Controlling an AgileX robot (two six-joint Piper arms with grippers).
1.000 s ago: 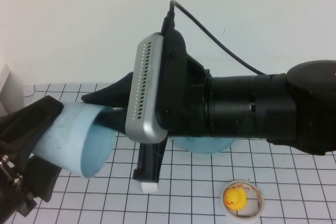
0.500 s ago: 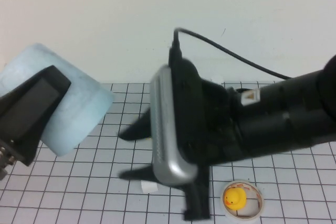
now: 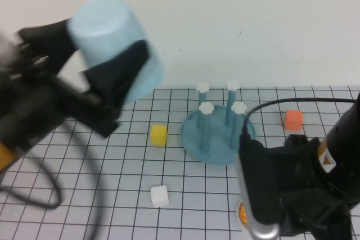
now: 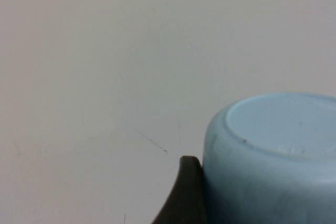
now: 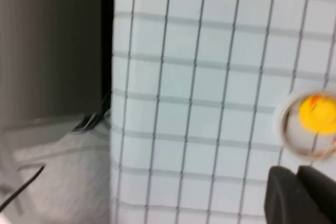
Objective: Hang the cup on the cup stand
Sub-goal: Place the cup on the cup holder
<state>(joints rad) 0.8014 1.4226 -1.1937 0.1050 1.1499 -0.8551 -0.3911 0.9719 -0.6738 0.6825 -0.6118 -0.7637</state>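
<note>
The cup [image 3: 112, 43], pale light-blue, is held bottom-up high at the upper left, clamped between the black fingers [image 3: 121, 74] of my left gripper [image 3: 90, 54]. In the left wrist view the cup's base [image 4: 273, 150] fills the lower corner with one finger [image 4: 181, 195] pressed against its side. The cup stand [image 3: 219, 153], a round blue dish with upright pegs and white flower caps [image 3: 207, 108], stands at the table's centre, to the right of and below the cup. My right gripper [image 5: 296, 177] is shut and empty, low near the table's front right.
A yellow cube [image 3: 158, 134], a white cube [image 3: 160, 195] and an orange cube [image 3: 293, 120] lie around the stand. The tape ring with the yellow duck [image 5: 315, 113] lies by my right gripper. My right arm [image 3: 304, 184] fills the lower right. The table edge [image 5: 112, 129] shows.
My right arm has pulled away from the cup and dropped to the lower right, uncovering the stand. My left gripper has lifted the cup and turned it bottom-up.
</note>
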